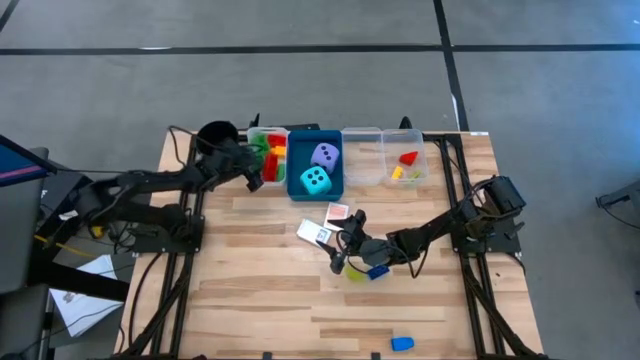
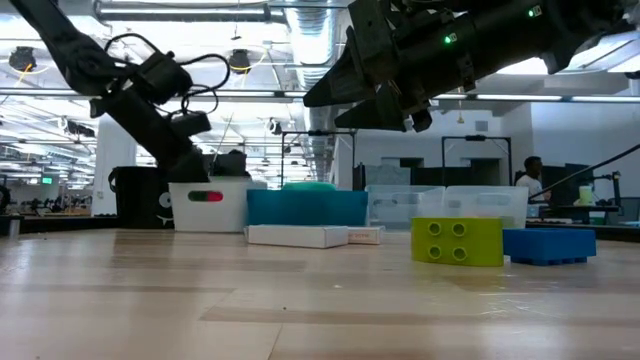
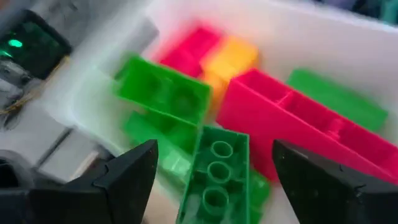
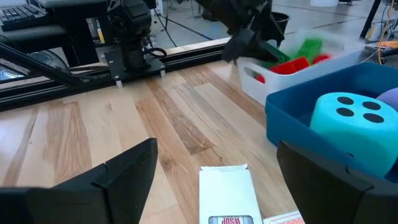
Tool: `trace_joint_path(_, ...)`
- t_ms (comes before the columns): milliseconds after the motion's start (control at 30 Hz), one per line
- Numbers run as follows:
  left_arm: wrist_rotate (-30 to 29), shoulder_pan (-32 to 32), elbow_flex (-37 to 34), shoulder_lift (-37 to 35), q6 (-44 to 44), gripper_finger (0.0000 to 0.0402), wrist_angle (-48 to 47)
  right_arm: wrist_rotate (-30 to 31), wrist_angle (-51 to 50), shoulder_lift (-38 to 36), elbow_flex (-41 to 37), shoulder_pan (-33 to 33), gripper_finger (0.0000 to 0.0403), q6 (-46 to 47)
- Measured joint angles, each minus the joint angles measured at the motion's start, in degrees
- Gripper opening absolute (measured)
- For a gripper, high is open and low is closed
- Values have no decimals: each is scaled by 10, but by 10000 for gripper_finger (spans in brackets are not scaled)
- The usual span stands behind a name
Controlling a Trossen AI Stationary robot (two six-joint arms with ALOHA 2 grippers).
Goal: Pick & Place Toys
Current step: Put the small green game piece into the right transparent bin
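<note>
Nearest the low camera, a yellow brick (image 2: 457, 241) and a blue brick (image 2: 549, 245) sit side by side on the desk (image 1: 260, 290), with the right pincer (image 1: 343, 247) hovering wide open just above, holding nothing. A white card pack (image 4: 229, 194) lies right ahead of its fingers. The left pincer (image 3: 214, 177) hangs open and empty over the white tray (image 1: 254, 135), where green, red and yellow bricks (image 3: 186, 99) are piled. Both dice (image 1: 319, 170) rest in the blue tray (image 1: 338, 185); one more blue brick (image 1: 402, 343) lies near the desk's front edge. The left arm looks to have finished a drop. Next, I judge, the right pincer should lower squarely over a pack or brick and close.
</note>
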Motion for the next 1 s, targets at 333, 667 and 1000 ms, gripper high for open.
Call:
trace_joint_path(333, -8, -1, -2, 14, 14, 258, -2, 0, 0, 0, 0, 0, 324, 0)
trace_joint_path(667, -13, 0, -4, 15, 15, 149, 0, 0, 0, 0, 0, 0, 324, 0)
trace_joint_path(1000, -16, -14, 33, 15, 14, 94, 0, 0, 1, 0, 0, 0, 324, 0)
